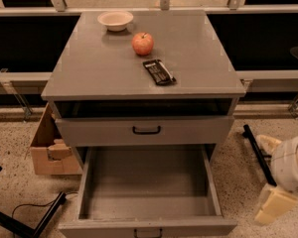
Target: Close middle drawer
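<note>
The grey cabinet (188, 58) shows two drawers. The middle drawer (149, 180) is pulled far out of the cabinet's front towards the camera, its box empty and its front running left-right. One cardboard box (42, 155) at the left holds cardboard scraps. The gripper (274, 207) hangs low at the right, apart from the drawer; it is open. On top are one empty bowl (115, 20), one apple (142, 43) and one flat black object (159, 72).

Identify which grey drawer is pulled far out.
The middle drawer, the lower one, its box exposed; the upper drawer sits barely open. The gripper is beside it, at the right.
</note>
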You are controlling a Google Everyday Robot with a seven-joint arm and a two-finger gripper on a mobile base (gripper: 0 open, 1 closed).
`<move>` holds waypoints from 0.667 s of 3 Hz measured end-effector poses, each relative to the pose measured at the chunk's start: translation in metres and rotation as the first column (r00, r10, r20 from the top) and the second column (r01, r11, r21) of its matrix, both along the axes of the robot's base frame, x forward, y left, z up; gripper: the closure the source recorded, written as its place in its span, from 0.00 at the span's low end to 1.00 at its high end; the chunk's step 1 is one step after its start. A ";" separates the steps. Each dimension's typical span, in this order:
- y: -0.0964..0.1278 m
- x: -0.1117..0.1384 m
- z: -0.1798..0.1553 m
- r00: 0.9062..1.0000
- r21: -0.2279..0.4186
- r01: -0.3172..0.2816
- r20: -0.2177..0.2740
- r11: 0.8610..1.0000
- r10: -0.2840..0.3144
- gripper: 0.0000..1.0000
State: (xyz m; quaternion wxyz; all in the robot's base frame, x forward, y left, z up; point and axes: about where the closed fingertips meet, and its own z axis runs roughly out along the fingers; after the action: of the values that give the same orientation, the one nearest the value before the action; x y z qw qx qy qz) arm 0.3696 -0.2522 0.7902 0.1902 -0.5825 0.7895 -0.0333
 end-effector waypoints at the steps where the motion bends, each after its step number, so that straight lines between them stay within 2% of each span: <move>1: -0.001 -0.006 -0.072 1.000 0.020 0.015 0.010 1.000 -0.015 0.00; 2: 0.000 -0.001 -0.103 0.998 0.027 0.025 -0.060 0.999 -0.024 0.00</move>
State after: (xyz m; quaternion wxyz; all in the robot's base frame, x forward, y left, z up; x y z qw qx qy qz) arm 0.3689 -0.2523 0.6874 0.1744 -0.5708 0.8023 -0.0073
